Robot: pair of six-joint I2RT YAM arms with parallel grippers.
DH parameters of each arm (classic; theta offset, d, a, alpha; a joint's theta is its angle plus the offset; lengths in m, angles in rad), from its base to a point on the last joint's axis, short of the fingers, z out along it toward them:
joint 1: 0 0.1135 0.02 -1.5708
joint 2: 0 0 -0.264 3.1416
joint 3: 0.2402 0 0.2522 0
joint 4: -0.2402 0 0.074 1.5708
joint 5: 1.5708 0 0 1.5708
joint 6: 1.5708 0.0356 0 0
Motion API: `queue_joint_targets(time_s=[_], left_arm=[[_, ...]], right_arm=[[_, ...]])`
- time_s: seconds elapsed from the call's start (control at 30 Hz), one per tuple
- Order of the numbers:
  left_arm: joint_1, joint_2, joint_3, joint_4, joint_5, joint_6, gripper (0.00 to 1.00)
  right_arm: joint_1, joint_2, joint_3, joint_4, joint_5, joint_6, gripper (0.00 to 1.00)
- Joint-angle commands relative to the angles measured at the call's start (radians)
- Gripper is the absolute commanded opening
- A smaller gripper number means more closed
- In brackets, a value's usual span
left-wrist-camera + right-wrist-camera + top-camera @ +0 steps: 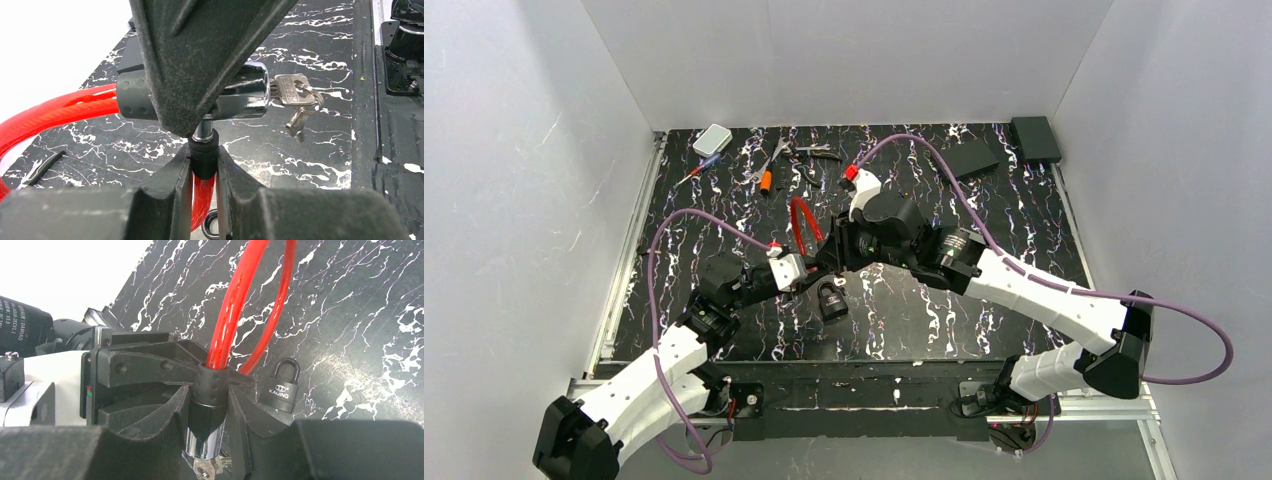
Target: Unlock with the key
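— Report the left end effector (204, 161).

— Clenched. Its two fingers (170, 185) pinch the black plastic collar (204, 150) at one end of the red plastic-coated cable (60, 112). Directly above the fingertips, a short metal pin rises from that collar into the side of the chrome-and-black cylindrical lock barrel (247, 90).

— And the right end effector (210, 412)?

— Grasping that same lock barrel, one finger on each side. The black sleeve sits at the fingertips and the chrome section lies deeper between the fingers. One right finger crosses just above the left fingertips. I cannot tell whether the two end effectors touch.

— Location of the key?

— The silver key (287, 90) is seated in the chrome end of the barrel. It lies up and to the right of the left fingertips, and on the palm side of the right end effector's grip. A second key (298, 122) hangs below it from a small ring (315, 100).

— Where does the cable run?

— It leaves the barrel on the far side of the right fingertips and loops out over the black white-veined tabletop (984, 310).

— Anything else nearby?

— A small black padlock marked KAIJING (283, 387) is just in front of the right end effector's fingers, near the cable. Neither end effector holds it. Well beyond both end effectors, along the far edge, lie a white rounded box (712, 140), scattered hand tools (774, 165), a flat black slab (972, 158) and a black box (1036, 138).
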State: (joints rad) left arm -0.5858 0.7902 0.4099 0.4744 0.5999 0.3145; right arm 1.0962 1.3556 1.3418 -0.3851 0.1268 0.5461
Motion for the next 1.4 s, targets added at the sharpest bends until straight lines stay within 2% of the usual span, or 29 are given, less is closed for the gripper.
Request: queue_joint_targets(time_s=[0.0,0.57,0.8,1.07,1.13,1.23,1.27,1.37], left_arm=[[-0.005,-0.002,0.047,-0.011,-0.026,0.023,0.00],[-0.006,-0.004,0.058,-0.034,-0.084,0.029,0.00],[-0.006,0.146,0.148,-0.034,-0.325,0.001,0.00],[-0.006,0.241,0.173,-0.033,-0.378,0.011,0.00],[-0.006,0.268,0.177,-0.032,-0.436,-0.005,0.14],[-0.005,0.321,0.182,-0.031,-0.495,-0.019,0.21],[-0.003,0.341,0.183,-0.027,-0.515,-0.025,0.27],[0.009,0.405,0.202,-0.015,-0.638,-0.089,0.59]], right_arm=[[0.005,-0.063,0.001,0.089,0.004,0.000,0.01],[0.005,-0.090,-0.040,0.153,0.025,0.003,0.01],[0.005,-0.085,-0.123,0.270,0.121,0.001,0.01],[-0.010,-0.044,-0.183,0.407,0.263,-0.046,0.01],[-0.032,-0.022,-0.198,0.437,0.259,-0.047,0.01],[-0.083,0.017,-0.219,0.476,0.196,-0.024,0.01],[-0.090,0.028,-0.230,0.495,0.176,-0.016,0.01],[-0.115,0.064,-0.255,0.550,0.127,-0.009,0.01]])
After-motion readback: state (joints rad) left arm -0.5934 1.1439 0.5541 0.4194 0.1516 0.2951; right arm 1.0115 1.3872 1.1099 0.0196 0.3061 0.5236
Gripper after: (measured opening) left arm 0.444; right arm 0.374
